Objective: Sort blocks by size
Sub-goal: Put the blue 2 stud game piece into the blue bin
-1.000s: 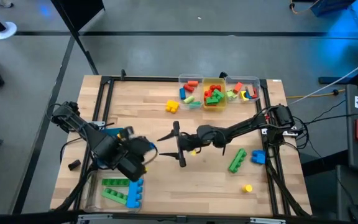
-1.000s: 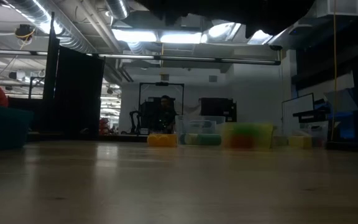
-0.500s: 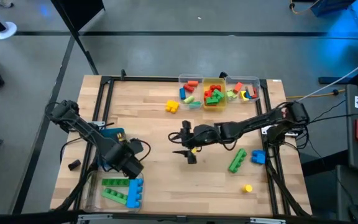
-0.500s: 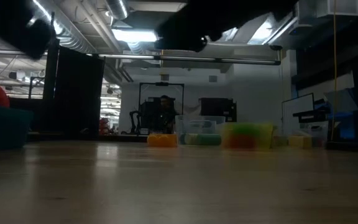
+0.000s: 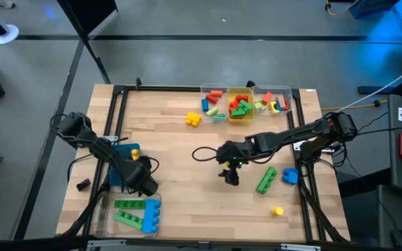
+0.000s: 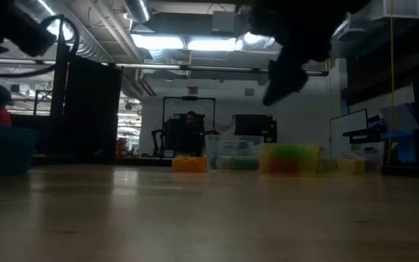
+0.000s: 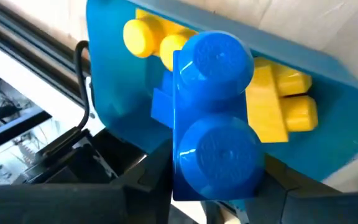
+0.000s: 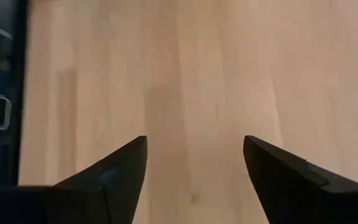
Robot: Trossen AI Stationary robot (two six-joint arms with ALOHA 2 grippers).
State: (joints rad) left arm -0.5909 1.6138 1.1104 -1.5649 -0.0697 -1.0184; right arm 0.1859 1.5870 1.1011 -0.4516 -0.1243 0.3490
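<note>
The left gripper (image 7: 213, 205) clamped a blue two-stud block (image 7: 213, 118) over the blue bin (image 7: 328, 124) by the table's left edge, apparently clear of the yellow blocks (image 7: 278, 102) inside; the right gripper (image 8: 194, 168) hung partly open and empty above the bare table (image 8: 185, 74) centre.

No text, label, brand or number can be read anywhere.

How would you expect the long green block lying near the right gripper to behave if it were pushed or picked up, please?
The green block looks like rigid moulded plastic, so it should stay stiff. Lying flat on the table, it seems likelier to slide or pivot than roll. Its elongated shape suggests an off-centre grip by the open right gripper might let it swing.
</note>
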